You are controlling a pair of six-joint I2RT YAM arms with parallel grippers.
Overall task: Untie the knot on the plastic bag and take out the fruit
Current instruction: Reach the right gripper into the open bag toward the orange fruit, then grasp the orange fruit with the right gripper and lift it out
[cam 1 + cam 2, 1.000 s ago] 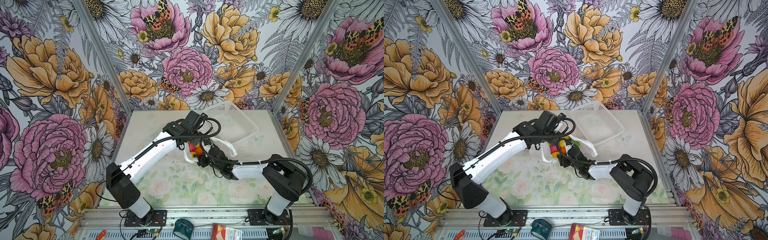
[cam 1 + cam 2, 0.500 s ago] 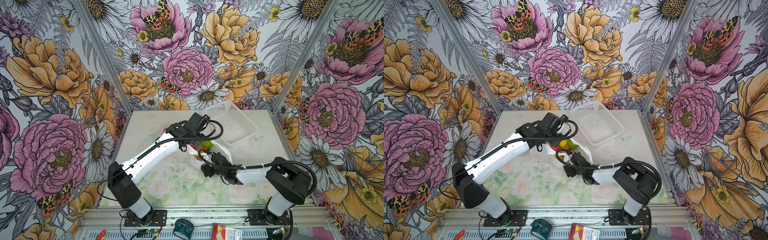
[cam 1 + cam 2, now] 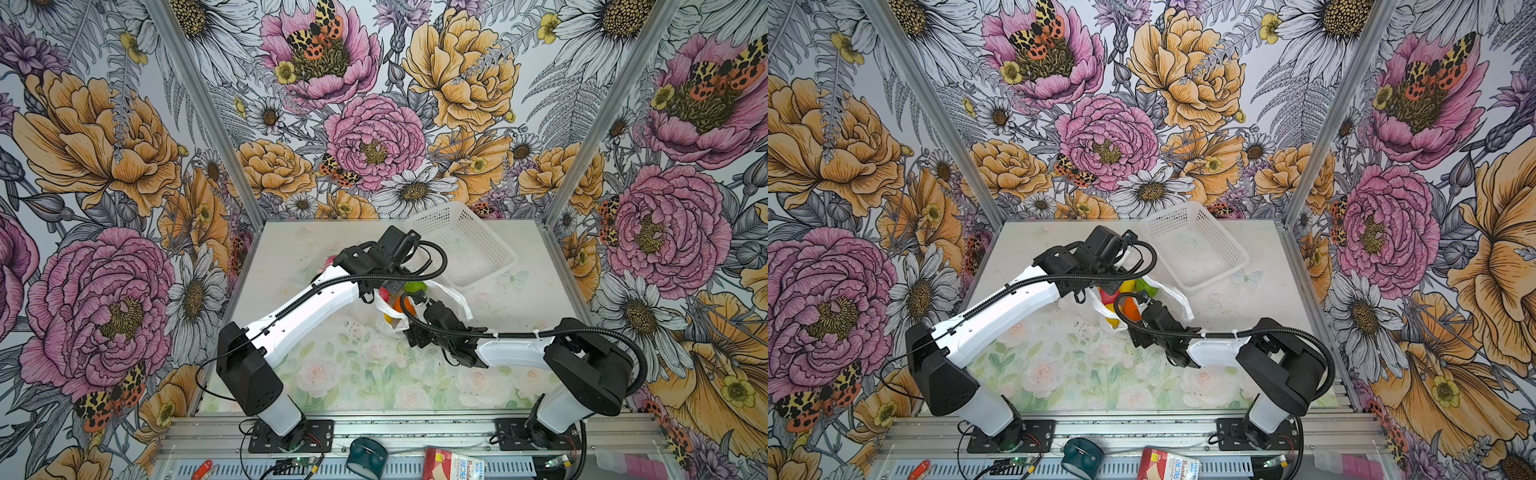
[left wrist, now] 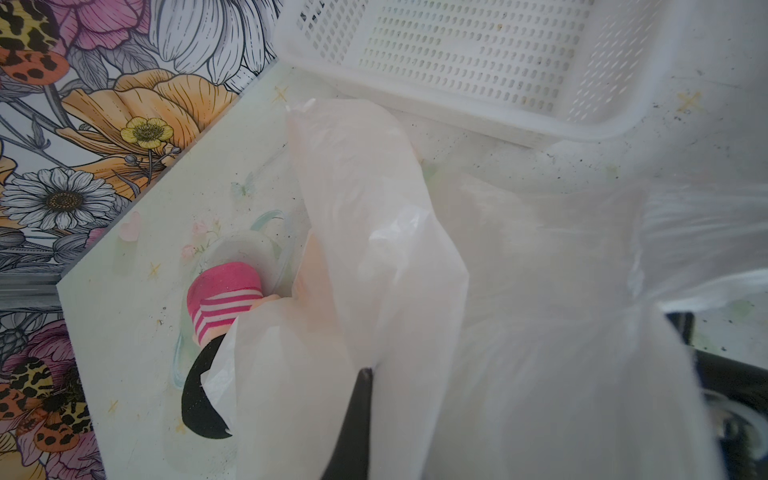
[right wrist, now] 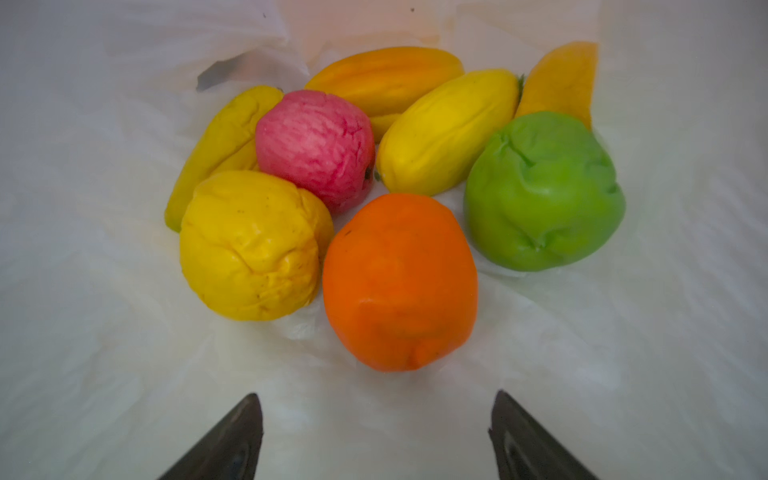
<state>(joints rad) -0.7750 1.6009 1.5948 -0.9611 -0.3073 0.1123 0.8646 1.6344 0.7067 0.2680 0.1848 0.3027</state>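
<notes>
The plastic bag (image 3: pixel 454 300) lies near the middle of the surface (image 3: pixel 353 374) with its mouth open. It is just beside the white perforated basket (image 3: pixel 488 274), which stands toward the back right. In both top views one loop handle of the bag trails loose on the surface toward the basket. The left wrist view shows the basket's perforated floor in plain sight.

The fruit sits inside the bag, clustered on the white film in the right wrist view. An orange fruit (image 5: pixel 399 286) is nearest the camera. A round yellow fruit (image 5: pixel 253 245) rests against it on one side and a green fruit (image 5: pixel 544 191) is just beside it on the other. A pink-red fruit (image 5: pixel 316 149) sits behind them. Four elongated yellow to orange-yellow pieces are packed at the back.

The right tool (image 5: pixel 378 415) is inside the bag's mouth with its jaws spread wide. Nothing is between them, and the tips are short of the orange fruit, not touching it.

The left tool (image 4: pixel 363 376) is closed tight on a fold of the bag's film and holds that side of the bag raised off the surface. Only one dark finger shows past the plastic.

A pink-and-white striped object with a black part (image 4: pixel 224 299) lies on the surface beside the bag, partly under its film.
</notes>
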